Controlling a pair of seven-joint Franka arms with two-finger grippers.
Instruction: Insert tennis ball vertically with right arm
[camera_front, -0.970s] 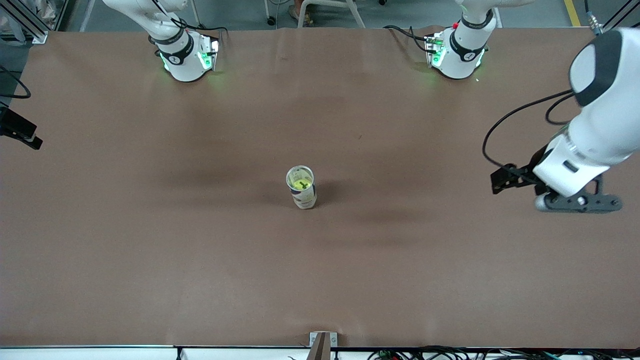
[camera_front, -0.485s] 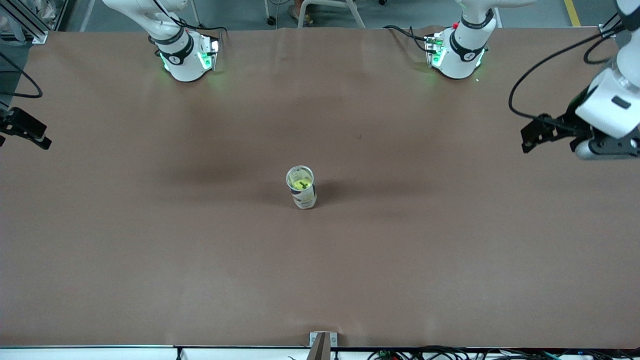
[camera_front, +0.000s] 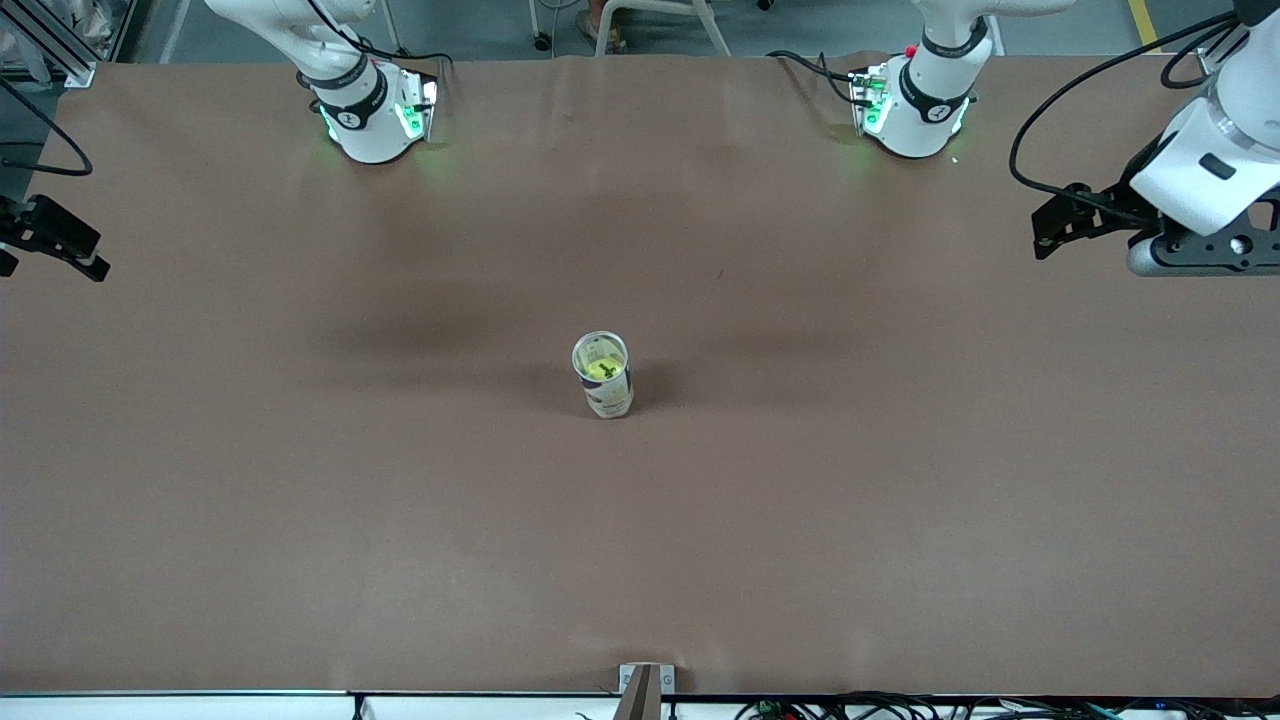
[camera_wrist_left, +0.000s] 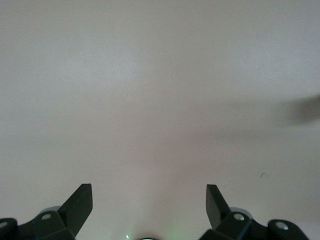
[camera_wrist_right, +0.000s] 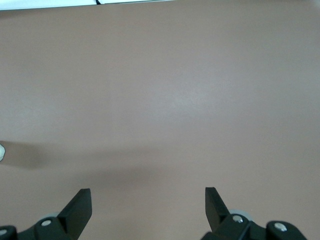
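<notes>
Left gripper (camera_wrist_left: 149, 200) has been lifted back toward its table end; right gripper (camera_wrist_right: 148, 200) likewise retracted, both spread wide, empty. Tennis ball (camera_front: 603, 370) is seated in upright can (camera_front: 604, 386); retreat should be kept clear of it.

The right gripper (camera_front: 40, 245) is cut off at the front view's nine o'clock edge. The left gripper (camera_front: 1150, 235) runs past the three o'clock edge. The print on the can (camera_front: 603, 375) is too small to read.

Left gripper (camera_wrist_left: 149, 205) was held up over the left arm's end of the table, fingers spread wide and empty, right gripper (camera_wrist_right: 148, 206) was raised at the right arm's end, fingers likewise parted, nothing gripped
</notes>
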